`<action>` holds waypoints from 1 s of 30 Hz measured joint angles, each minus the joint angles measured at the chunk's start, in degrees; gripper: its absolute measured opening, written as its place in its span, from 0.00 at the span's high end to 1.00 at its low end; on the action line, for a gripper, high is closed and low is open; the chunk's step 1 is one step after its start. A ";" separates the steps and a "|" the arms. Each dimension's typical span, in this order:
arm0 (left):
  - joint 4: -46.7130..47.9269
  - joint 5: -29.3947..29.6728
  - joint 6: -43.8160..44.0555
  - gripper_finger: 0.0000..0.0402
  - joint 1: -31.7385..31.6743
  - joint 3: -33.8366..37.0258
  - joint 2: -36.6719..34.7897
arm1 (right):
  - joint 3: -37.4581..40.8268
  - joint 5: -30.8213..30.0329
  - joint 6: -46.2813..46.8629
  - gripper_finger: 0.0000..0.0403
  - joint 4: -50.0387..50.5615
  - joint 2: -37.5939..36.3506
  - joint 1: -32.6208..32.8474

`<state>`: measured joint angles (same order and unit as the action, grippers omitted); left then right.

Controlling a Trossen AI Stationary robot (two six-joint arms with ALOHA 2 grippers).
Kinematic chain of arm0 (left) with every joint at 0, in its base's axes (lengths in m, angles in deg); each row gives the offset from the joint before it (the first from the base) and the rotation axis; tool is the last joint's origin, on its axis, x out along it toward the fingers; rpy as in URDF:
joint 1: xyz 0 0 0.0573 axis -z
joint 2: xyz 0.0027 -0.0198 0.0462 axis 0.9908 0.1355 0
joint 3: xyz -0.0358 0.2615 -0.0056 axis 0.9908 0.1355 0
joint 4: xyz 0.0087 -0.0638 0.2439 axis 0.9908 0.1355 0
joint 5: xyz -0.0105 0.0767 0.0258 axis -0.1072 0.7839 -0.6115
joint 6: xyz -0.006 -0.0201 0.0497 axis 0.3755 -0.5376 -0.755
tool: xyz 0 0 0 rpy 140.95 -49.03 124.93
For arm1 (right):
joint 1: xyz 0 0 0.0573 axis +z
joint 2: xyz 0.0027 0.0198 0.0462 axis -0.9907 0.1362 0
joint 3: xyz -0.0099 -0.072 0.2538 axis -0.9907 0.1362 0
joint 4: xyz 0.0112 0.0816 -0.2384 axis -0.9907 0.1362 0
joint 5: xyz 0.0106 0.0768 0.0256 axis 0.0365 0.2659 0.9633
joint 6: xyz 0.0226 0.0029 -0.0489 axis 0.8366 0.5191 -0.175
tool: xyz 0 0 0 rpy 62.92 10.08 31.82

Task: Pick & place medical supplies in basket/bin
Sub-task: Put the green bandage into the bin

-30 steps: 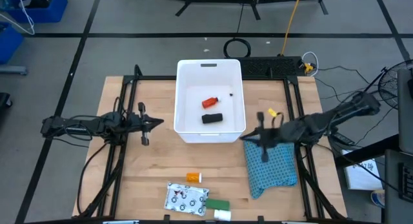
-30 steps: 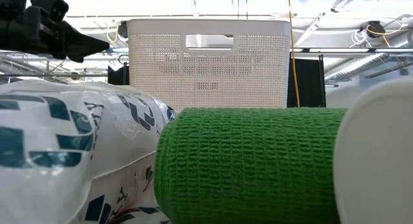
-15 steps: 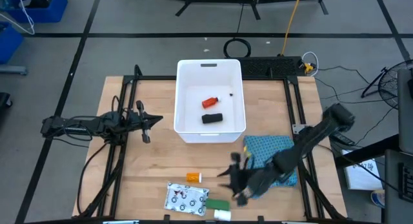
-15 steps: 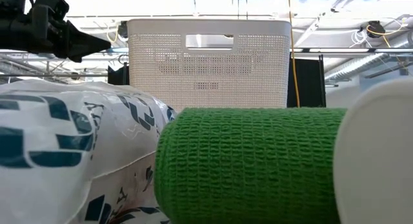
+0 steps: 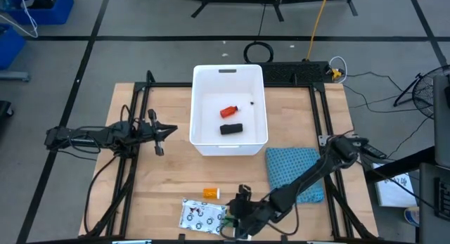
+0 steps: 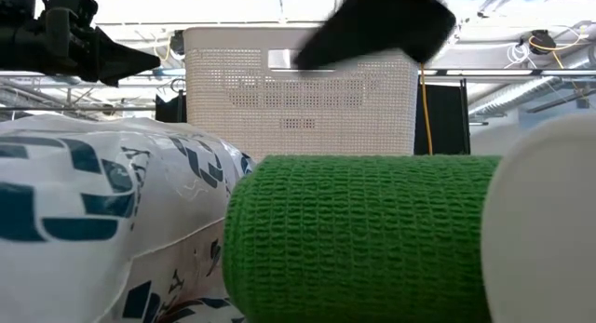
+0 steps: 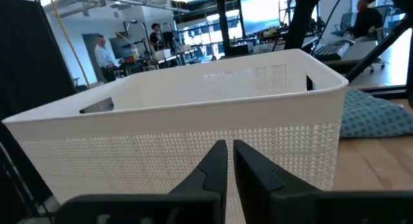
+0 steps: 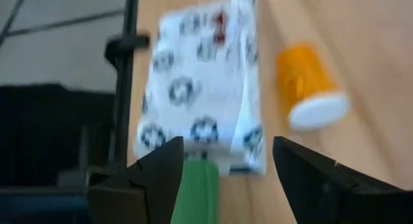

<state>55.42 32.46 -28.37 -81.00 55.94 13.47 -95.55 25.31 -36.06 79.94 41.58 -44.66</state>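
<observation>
The white tub (image 5: 199,89) stands at the table's far middle with a red tube (image 5: 230,112) and a black block (image 5: 231,129) lying on its floor. Near the front edge lie the orange bottle (image 5: 211,193), the printed white packet (image 5: 200,216), the green block (image 6: 363,235) and a small white bottle (image 6: 545,221). My right gripper (image 8: 227,150) hangs open above the green block (image 8: 197,188), which shows between its fingers beside the packet (image 8: 203,108) and the orange bottle (image 8: 306,88). My left gripper (image 7: 227,153) is shut, left of the tub.
A blue knitted cloth (image 5: 295,175) lies at the right under my right arm. Black frame rails (image 5: 140,117) run along the table's left and right sides. Bare wood lies between the tub and the items at the front.
My right gripper has swung from beside the tub's right near corner toward the table's near edge and leftward, coming down over the green block and packet. It now shows at the top of the low view. My left arm has kept still.
</observation>
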 joint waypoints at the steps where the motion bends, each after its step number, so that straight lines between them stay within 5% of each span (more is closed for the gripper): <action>1: -0.01 0.00 -0.40 0.92 0.00 0.00 0.00 | 0.00 1.19 0.92 0.42 0.64 0.57 -0.06; 30: -1.29 0.04 -2.51 0.92 -0.07 0.00 0.11 | 0.01 8.82 5.27 0.43 5.15 7.77 2.91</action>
<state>54.12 32.50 -30.88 -81.07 55.94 13.58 -95.54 34.13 -30.80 85.09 49.34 -41.75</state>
